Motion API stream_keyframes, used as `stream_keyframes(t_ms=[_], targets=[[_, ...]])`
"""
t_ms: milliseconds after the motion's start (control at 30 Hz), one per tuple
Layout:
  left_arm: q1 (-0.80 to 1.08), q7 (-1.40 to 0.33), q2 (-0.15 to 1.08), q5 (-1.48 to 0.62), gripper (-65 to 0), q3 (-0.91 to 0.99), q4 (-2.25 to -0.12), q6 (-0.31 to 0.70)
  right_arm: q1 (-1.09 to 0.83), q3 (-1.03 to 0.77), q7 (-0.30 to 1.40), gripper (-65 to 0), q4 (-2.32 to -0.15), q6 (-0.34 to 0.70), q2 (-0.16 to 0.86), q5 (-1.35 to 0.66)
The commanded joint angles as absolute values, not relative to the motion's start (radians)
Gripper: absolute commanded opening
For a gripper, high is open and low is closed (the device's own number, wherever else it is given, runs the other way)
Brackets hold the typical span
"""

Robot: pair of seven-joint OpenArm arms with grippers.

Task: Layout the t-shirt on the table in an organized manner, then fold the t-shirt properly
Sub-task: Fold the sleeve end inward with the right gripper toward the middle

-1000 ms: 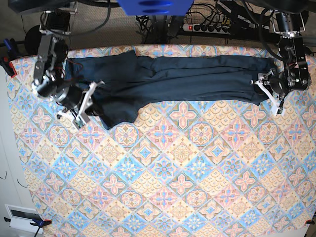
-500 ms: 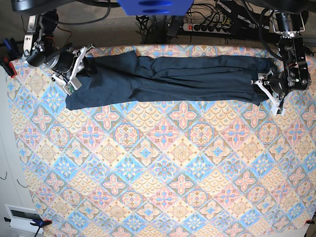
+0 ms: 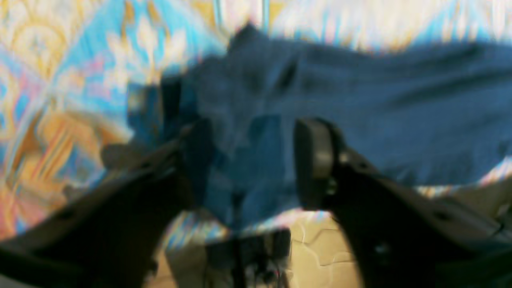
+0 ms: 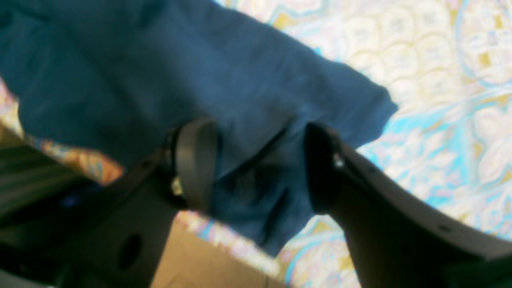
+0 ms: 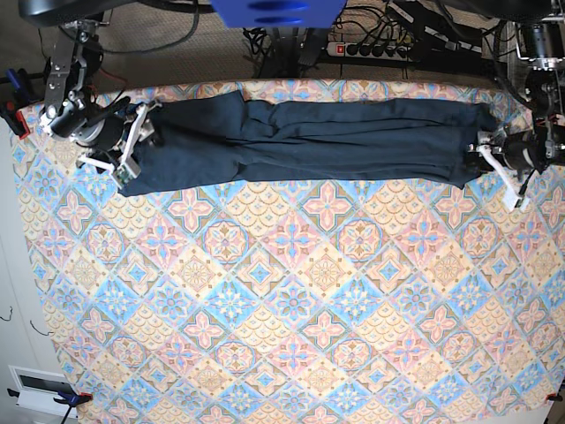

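The t-shirt (image 5: 300, 141) lies stretched out as a long dark band along the far edge of the surface (image 5: 291, 300), its long axis running side to side, from one arm to the other. Each arm sits at one end of it: the right pincer (image 5: 128, 146) at the end on the base view's left, the left pincer (image 5: 503, 163) at the opposite end, so neither is nearer to the garment than the other.

Seen from the right wrist, the right pincer (image 4: 256, 160) stands apart, with the t-shirt (image 4: 192, 76) lying well below its jaws and nothing squeezed that I can make out. From the left wrist the picture is badly smeared; the left pincer (image 3: 248, 160) looks to be apart too, over the t-shirt (image 3: 360, 104), though whether either pad bears on the cloth I cannot say for sure.

The cloth is wrinkled lengthwise into folds, so it is narrow rather than spread flat. All the open patterned room lies on the near side, toward the viewer, and I'd judge that any spreading must go that way. Behind the far edge run cables and a power strip (image 5: 375, 49), close to the shirt's back edge.
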State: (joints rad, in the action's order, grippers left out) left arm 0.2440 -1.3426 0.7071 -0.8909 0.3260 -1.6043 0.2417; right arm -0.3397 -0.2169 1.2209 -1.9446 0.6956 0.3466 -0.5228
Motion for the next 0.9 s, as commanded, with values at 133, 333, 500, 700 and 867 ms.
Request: stream_keyframes(t_ms=[133, 333, 500, 700, 867], targets=[[0.305, -1.331, 0.737, -0.894, -15.9, 0.464, -1.616, 0.242, -0.332, -0.223, 1.138, -30.6, -1.96, 0.698, 0.361, -0.53], [0.309, -1.331, 0.762, -0.901, -12.1, 0.453, -1.488, 0.243, -0.311, -0.214, 1.124, -30.6, -1.96, 0.698, 0.36, -0.542], [0.266, -1.33, 0.75, -0.9, -6.1, 0.389, -1.452, 0.243, -0.306, -0.222, 1.124, -30.6, -1.96, 0.698, 0.36, -0.61], [0.226, -1.326, 0.688, -0.889, -6.0, 0.36, -1.448, 0.243, -0.306, -0.222, 1.125, -30.6, -1.96, 0.698, 0.36, -0.61], [0.226, -1.328, 0.651, -0.889, -6.0, 0.36, -1.448, 0.243, -0.306, -0.223, 1.125, -30.6, -1.96, 0.698, 0.36, -0.611]])
